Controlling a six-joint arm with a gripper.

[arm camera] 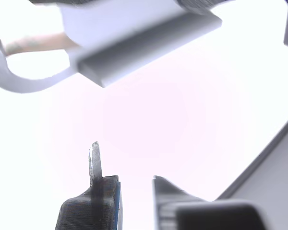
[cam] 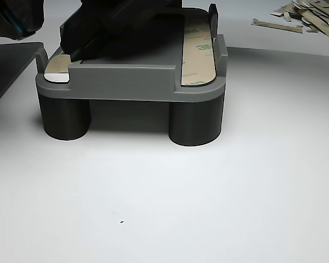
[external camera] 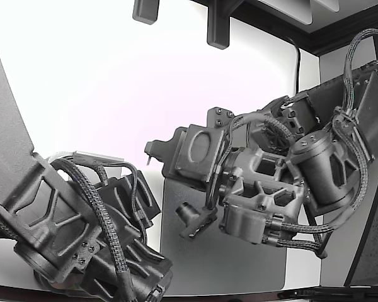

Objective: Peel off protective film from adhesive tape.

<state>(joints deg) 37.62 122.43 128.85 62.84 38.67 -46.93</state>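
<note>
On the grey fixture [cam: 126, 82], one tape strip [cam: 197, 52] keeps its printed film; peeling unfinished.
End effector [arm camera: 129, 184] slightly open, holding nothing; discarded film scraps [cam: 310, 13] on the table [cam: 208, 197].

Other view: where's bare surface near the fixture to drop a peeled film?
Open white table lies in front of the grey fixture, and more to its right, below the pile of peeled film scraps at the top right corner. Crowded: the fixture top, carrying the tape strip and a dark arm part, and the dark plate at the left edge.
</note>
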